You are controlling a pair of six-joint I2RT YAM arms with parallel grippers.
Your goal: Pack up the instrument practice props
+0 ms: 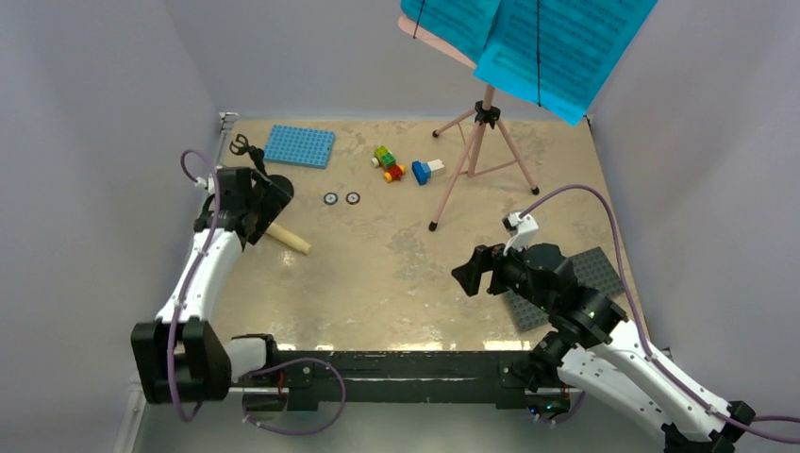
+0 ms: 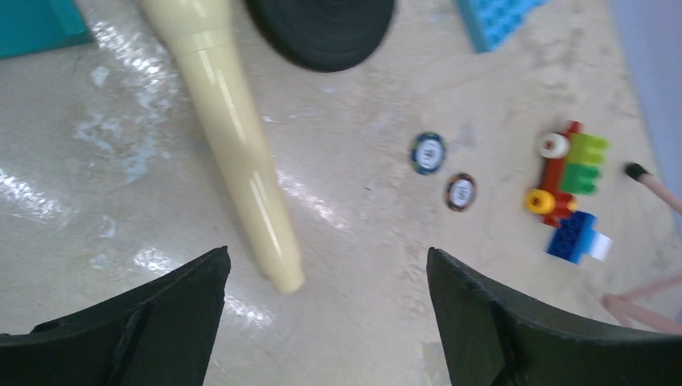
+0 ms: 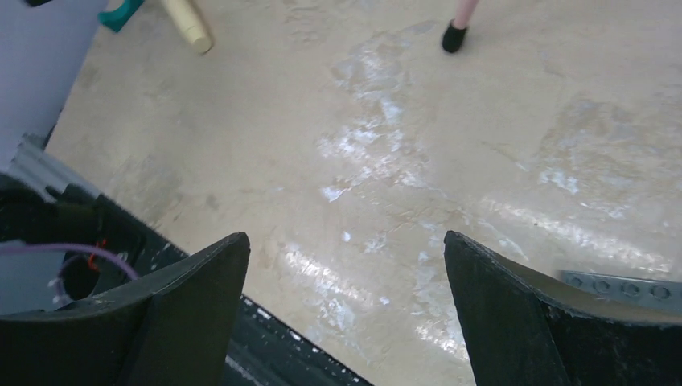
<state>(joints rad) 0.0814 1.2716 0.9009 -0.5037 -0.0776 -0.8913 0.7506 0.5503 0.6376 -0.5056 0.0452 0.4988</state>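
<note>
White-and-black arms [image 1: 203, 274], purple cables [image 1: 570, 187]

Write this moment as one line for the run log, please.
left hand: open, near cream microphone | right hand: open, empty | pink music stand: upright, cyan pages on it

Nothing is legible. The cyan sheet-music pages [image 1: 566, 47] carry print too small to read, and the round discs [image 2: 428, 152] near the toy bricks [image 2: 567, 189] show blurred centre marks.

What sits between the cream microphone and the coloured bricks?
Two small round discs lie side by side between the cream toy microphone and the coloured toy bricks. The left wrist view shows them most clearly.
</note>
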